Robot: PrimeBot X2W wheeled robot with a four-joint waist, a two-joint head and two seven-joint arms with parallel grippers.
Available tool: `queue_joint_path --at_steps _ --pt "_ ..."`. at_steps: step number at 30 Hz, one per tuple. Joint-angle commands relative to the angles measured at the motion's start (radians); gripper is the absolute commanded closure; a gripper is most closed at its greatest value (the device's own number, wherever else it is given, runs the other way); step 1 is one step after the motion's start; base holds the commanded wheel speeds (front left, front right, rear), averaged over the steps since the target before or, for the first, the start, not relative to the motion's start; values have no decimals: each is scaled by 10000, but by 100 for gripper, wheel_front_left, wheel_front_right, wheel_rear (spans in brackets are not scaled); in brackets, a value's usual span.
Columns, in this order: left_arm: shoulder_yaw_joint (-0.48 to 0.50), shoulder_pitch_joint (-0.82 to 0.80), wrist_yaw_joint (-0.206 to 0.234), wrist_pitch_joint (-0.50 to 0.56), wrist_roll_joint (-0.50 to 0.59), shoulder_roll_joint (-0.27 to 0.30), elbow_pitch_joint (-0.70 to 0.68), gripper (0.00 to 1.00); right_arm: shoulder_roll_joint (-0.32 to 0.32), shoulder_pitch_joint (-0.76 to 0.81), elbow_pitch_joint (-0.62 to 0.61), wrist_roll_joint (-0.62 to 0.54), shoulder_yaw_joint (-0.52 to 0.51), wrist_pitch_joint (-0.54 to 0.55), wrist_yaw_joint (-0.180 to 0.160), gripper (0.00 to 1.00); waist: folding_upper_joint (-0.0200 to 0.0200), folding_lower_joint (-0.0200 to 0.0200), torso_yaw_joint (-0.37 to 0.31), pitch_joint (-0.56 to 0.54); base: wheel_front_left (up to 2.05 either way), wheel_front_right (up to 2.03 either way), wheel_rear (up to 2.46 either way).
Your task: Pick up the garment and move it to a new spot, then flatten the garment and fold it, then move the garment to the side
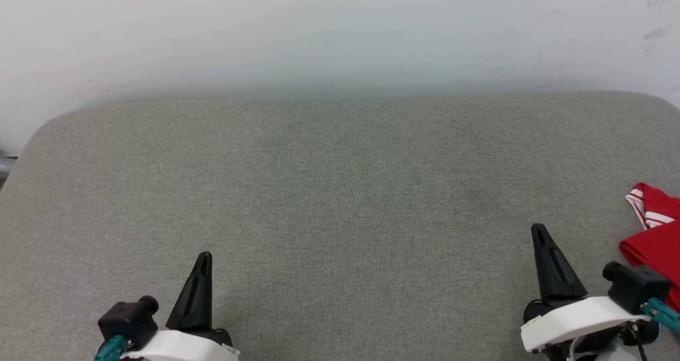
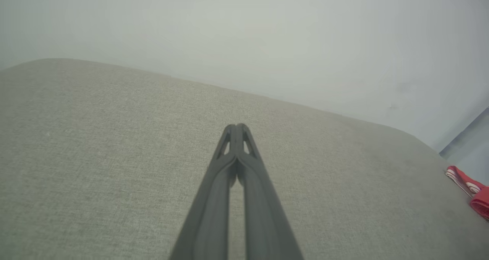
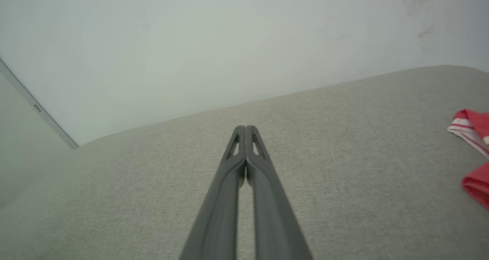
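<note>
Garment [image 1: 659,249] lies at the far right edge of the surface [image 1: 340,191], mostly cut off, fold unclear. Fits either awaiting pickup or already set aside. Left pincer [image 1: 204,258] and right pincer [image 1: 539,231] are both closed and empty.

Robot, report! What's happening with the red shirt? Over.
Left tool shut, right tool shut, both empty. Shirt bunched at right edge of cushion, beside right tool. Nothing between them.
</note>
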Motion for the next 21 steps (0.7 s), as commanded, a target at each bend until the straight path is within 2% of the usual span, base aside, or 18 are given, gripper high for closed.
queue_joint_path --at_steps 1,6,21 --pt "71 -268 -4 51 -318 25 -107 100 -43 -202 -129 342 -42 32 -1 100 0 0 1 -3 0 0 0" --pt "134 -400 -12 299 -1412 38 48 100 -67 -260 -43 1432 -107 249 -1 100 0 0 4 -19 0 0 0" --pt "291 -680 -28 866 -3813 49 340 100 -107 -381 136 3826 -262 739 -2 100 0 0 10 -61 0 0 0"
